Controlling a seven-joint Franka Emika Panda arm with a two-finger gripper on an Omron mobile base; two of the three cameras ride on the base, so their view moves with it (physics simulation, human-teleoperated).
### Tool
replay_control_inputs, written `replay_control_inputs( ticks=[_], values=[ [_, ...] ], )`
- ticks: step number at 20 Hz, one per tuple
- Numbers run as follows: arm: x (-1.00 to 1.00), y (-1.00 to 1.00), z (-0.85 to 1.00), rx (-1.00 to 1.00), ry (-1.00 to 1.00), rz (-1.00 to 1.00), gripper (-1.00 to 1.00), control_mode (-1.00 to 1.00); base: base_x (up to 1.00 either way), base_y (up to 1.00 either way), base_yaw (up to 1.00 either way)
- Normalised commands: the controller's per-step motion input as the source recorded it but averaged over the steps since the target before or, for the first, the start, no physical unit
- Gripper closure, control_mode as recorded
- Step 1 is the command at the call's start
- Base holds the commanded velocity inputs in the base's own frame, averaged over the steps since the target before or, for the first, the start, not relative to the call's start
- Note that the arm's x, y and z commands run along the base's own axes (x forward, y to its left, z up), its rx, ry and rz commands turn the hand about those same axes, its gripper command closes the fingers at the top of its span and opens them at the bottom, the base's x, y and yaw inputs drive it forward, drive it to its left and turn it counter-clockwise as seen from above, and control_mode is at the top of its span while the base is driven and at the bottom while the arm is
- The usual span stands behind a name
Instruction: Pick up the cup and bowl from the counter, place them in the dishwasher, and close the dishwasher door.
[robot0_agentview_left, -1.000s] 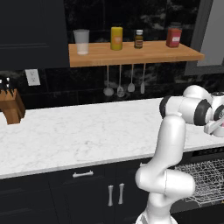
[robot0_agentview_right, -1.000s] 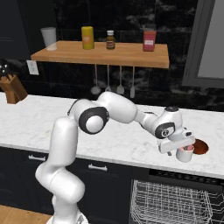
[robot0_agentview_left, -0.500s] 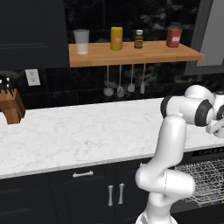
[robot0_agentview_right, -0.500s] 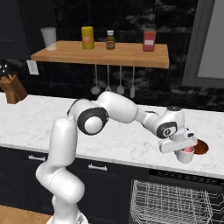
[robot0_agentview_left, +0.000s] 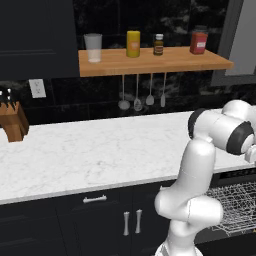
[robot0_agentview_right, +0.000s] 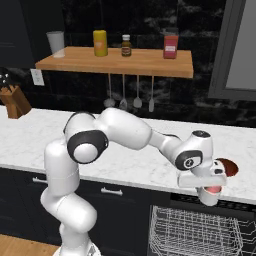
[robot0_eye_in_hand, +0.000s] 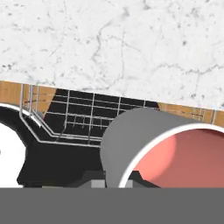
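My gripper (robot0_agentview_right: 209, 184) is shut on the cup (robot0_agentview_right: 210, 193), a pale cup with a pink-red inside, held just past the front edge of the counter (robot0_agentview_right: 125, 167) and above the dishwasher (robot0_agentview_right: 200, 230) with its grey wire rack. In the hand view the cup (robot0_eye_in_hand: 157, 148) lies tilted and close, its pink mouth facing lower right, with the rack (robot0_eye_in_hand: 83, 116) below it and the marble counter (robot0_eye_in_hand: 109, 43) beyond. The dark red-brown bowl (robot0_agentview_right: 227, 166) sits on the counter right behind the hand. The rack (robot0_agentview_left: 235, 210) also shows at the lower right of the left base view.
A wooden shelf (robot0_agentview_right: 115, 61) above the counter carries a clear tumbler (robot0_agentview_right: 56, 42), a yellow jar (robot0_agentview_right: 100, 43), a small bottle (robot0_agentview_right: 126, 46) and a red jar (robot0_agentview_right: 170, 46). Utensils (robot0_agentview_right: 130, 95) hang beneath it. A knife block (robot0_agentview_right: 15, 100) stands at the far left.
The hand has carried the cup down and forward, off the counter's front edge and over the open dishwasher rack. The bowl has stayed where it was.
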Motion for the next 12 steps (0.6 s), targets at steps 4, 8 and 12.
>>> replay_control_inputs(
  ticks=[4,8,12],
  values=[
    [-1.0,0.49,0.0,0.0,0.0,-0.16,1.0,-1.0,0.0,0.0,0.0],
    [-1.0,0.34,-0.23,0.0,0.01,-0.13,1.0,-1.0,0.0,0.0,0.0],
    [-1.0,0.13,-0.45,0.0,0.02,-0.12,1.0,-1.0,0.0,0.0,0.0]
  ],
)
